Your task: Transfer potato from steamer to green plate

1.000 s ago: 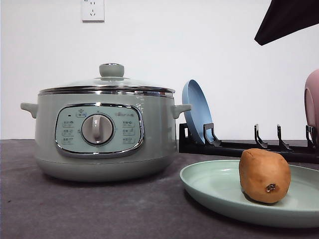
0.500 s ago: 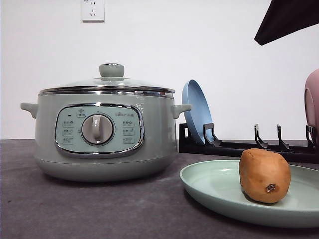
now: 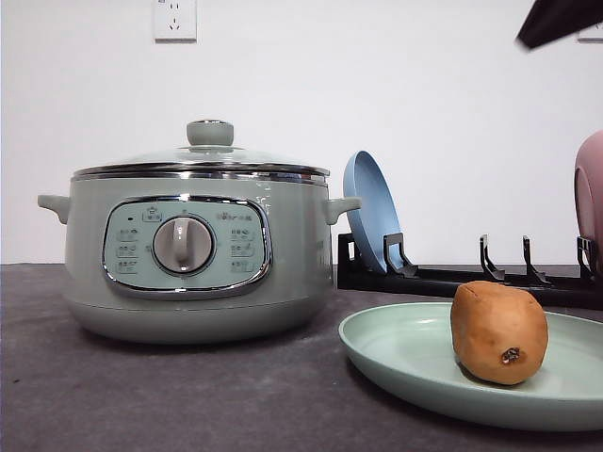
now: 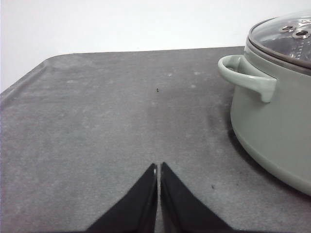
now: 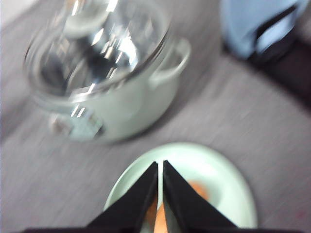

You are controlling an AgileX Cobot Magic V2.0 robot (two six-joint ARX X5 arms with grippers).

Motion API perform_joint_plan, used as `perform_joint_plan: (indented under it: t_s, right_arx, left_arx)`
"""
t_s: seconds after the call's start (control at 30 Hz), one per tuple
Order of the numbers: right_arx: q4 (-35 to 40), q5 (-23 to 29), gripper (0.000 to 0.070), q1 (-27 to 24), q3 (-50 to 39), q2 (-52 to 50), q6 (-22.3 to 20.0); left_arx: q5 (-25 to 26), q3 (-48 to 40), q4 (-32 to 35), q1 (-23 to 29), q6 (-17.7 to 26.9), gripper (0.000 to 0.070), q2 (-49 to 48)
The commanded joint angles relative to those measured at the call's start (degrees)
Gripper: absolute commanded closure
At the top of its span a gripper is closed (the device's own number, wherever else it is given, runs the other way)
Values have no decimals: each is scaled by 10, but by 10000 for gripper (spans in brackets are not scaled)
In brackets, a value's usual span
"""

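The brown-orange potato [image 3: 498,332] rests on the pale green plate [image 3: 415,358] at the front right, one dark eye spot facing me. To its left stands the sage-green steamer [image 3: 193,245] with its glass lid on. High over the plate hangs my right gripper [image 5: 160,167], shut with nothing in it; in the blurred right wrist view the potato [image 5: 199,190] lies on the plate [image 5: 228,189] far beneath its tips, with the steamer [image 5: 107,82] beyond. My left gripper [image 4: 158,168] is shut and empty above bare table, apart from the steamer's handle [image 4: 245,77].
A black dish rack [image 3: 452,276] behind the plate holds an upright blue plate [image 3: 369,212]; a pink plate [image 3: 590,202] shows at the right edge. A dark part of the right arm [image 3: 561,19] is at the top right corner. The table is dark grey [image 3: 188,395].
The right arm has risen and drawn back toward the top right corner of the front view. Potato, plate and steamer have not moved.
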Motion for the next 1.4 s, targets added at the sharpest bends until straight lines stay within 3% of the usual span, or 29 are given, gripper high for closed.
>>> perform_joint_plan:
  t_s: [0.0,0.37,0.73,1.13,1.37]
  right_arx:
    - [20,1,700,-26,-16,-24,-16]
    - [200,1,700,-194,-244,-257,-14]
    - [343,5,700,-219,-410,-368,-30]
    - [319,5,700,-219,-456,-409,-60]
    - [231,5,700,-219,-456,-409,-60]
  left_arx:
    - [-1,-12,-3,1,-3,699,-1]
    - [-1,-12,-3,1,-3,699,-1]
    - [-1,-12,-3,1,-3,699,-1]
    - [-1,-12,-3,1,-3,699,-1]
    - [-1,-12,-3,1,-3,699,-1]
